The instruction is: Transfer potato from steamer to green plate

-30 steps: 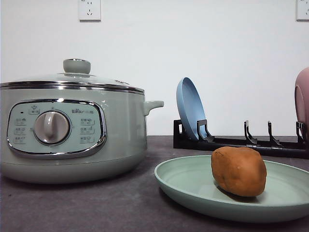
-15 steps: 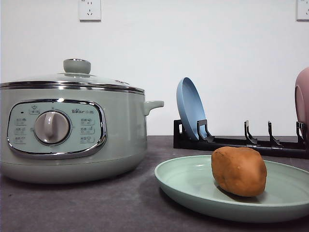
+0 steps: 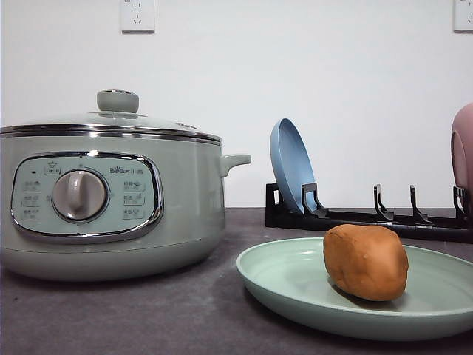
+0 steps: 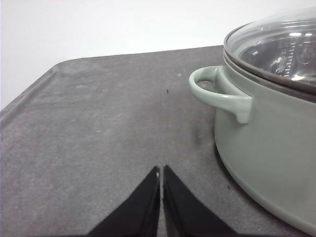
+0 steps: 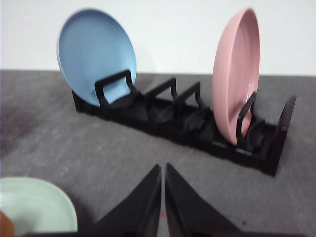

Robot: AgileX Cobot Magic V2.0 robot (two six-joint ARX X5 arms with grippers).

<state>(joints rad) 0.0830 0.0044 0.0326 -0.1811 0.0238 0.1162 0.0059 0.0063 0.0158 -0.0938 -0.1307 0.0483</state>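
1. Potato (image 3: 366, 262) lies on the green plate (image 3: 295, 285), right of centre on the dark counter (image 3: 148, 310).
2. Steamer (image 3: 111, 200) stands to the left of the plate, glass lid (image 4: 281, 49) on, side handle (image 4: 217, 94) facing the plate.
3. Behind the plate: black rack (image 5: 187, 123) holding a blue plate (image 5: 96, 54) and a pink plate (image 5: 237, 79), both upright on edge.
4. Left gripper (image 4: 161, 173): fingers pressed together, empty, over bare counter beside the steamer.
5. Right gripper (image 5: 163, 170): fingers together, empty, facing the rack.
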